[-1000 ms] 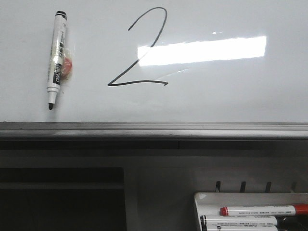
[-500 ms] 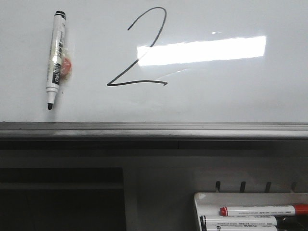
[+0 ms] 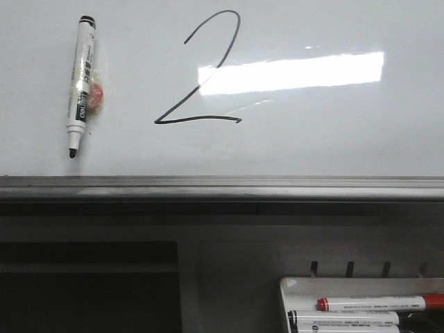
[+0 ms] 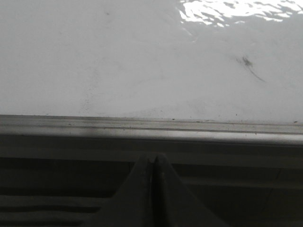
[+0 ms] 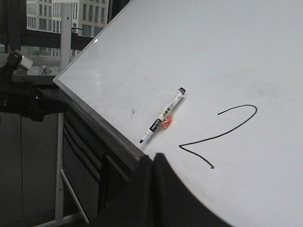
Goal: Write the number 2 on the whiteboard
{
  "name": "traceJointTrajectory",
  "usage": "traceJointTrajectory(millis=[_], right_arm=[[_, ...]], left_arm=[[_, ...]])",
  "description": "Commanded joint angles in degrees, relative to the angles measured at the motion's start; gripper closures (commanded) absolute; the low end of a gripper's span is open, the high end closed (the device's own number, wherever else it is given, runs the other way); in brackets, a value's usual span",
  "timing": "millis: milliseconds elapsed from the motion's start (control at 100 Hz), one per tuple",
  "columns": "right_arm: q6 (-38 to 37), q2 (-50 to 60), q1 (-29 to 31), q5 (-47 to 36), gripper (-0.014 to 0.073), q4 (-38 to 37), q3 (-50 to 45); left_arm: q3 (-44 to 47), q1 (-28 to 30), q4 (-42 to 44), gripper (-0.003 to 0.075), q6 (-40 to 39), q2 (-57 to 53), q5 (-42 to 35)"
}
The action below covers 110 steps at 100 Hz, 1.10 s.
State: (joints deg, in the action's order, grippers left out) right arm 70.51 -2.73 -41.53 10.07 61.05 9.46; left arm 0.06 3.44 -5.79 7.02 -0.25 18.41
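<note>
Number 2 (image 3: 200, 73) complete on whiteboard (image 3: 333, 139); marker (image 3: 81, 83) stuck beside it. Left tool (image 4: 154, 163), right tool (image 5: 152, 163) pressed together, empty. Judgement: retreat clear, avoid smudging ink.

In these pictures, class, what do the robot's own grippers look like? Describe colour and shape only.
Only the fingertips show, and only in the wrist views. The left gripper is dark grey, two fingers forming a wedge that narrows to a point, with a thin seam between them. The right gripper is black, the same tapering wedge with rounded shoulders. No cables or markings are visible.
</note>
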Motion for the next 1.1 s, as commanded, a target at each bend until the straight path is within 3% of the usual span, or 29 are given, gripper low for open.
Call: traceJointTrajectory(millis=[0, 890, 960, 1090], right_arm=[[0.28, -0.48, 0.12, -2.30, 0.0655, 0.49, 1.58], [0.02, -0.58, 0.12, -0.57, 0.0655, -0.69, 1.58], [-10.58, -0.58, 0.12, 0.00, 0.0655, -9.20, 1.81], [-52.00, -0.58, 0.12, 0.75, 0.0655, -44.29, 1.81]], left_arm=[[0.60, 0.15, -0.21, 0.0741, -0.15, -1.51, -3.83], [0.60, 0.15, -0.21, 0.0741, -0.15, -1.51, -3.83], [0.60, 0.15, -0.21, 0.0741, -0.15, -1.51, -3.83], [0.60, 0.15, -0.21, 0.0741, -0.15, -1.51, -3.83]])
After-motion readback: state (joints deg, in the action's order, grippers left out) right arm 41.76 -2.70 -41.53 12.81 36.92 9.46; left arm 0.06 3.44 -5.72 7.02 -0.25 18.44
